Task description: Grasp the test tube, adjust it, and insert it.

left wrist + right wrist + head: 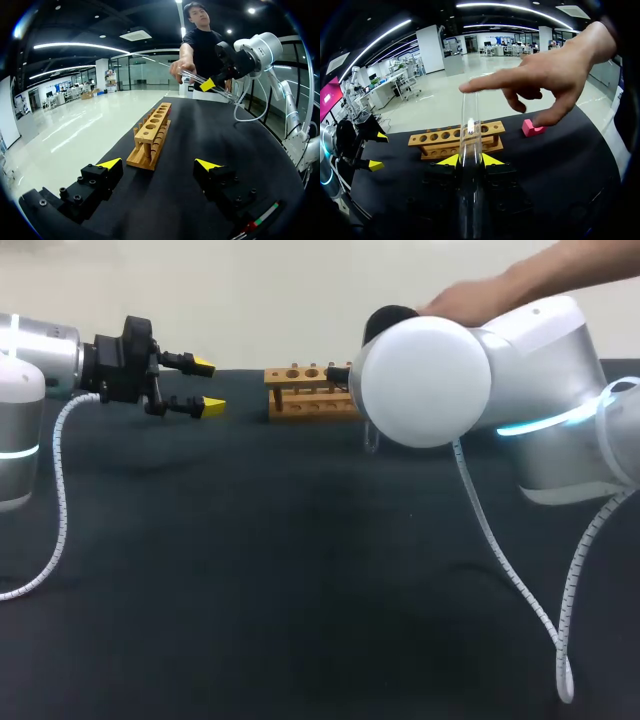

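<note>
My left hand (208, 387) hangs spread beside the wooden test tube rack (305, 392) on the dark counter (300, 570); near the rack, my right hand (471, 160) pinches the glass test tube (470, 125), a person's forefinger (490, 80) touching its far end.

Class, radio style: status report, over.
Left pincer open, rack ahead. Right pincer shut on tube. Person's hand on tube's far end.

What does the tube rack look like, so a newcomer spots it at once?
On the dark table, look to the far edge, near its middle. The rack stands there, ahead of the open left pincer. It is the only pale wood thing, with a row of round holes on top, unlike the pink block beside it.
</note>
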Controlling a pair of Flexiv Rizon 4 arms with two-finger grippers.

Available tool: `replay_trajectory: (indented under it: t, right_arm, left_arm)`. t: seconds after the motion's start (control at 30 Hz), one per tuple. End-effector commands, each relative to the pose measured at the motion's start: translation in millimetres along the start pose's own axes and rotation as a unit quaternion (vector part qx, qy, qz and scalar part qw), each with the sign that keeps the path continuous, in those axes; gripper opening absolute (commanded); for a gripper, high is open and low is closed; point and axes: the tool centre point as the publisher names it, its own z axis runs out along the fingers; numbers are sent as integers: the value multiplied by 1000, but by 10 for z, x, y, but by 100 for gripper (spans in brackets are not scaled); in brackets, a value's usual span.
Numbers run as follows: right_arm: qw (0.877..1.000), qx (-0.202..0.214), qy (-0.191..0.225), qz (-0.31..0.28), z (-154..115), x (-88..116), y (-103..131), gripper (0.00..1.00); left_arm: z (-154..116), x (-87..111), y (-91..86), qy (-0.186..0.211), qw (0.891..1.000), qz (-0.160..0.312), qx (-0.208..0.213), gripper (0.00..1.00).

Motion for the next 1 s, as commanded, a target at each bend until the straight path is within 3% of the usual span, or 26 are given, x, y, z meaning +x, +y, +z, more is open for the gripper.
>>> replay_trajectory:
  t: [0.03, 0.67, 0.83, 1.0]
  right_arm:
    - [1000, -1, -3, 0, -7, 9, -9, 0]
    - [1000, 1, -2, -10, 20, 10, -4, 0]
    - [1000, 4, -26, -14, 74, -45, 9, 0]
    - [999, 0, -7, -45, 177, -27, 86, 0]
  left_arm:
    - [-7, 13, -12, -2, 1000, 2, -1, 100]
    - [-7, 13, -12, -2, 1000, 2, -1, 100]
    - [-7, 13, -12, -2, 1000, 2, -1, 100]
    - [-7, 13, -12, -2, 1000, 2, -1, 100]
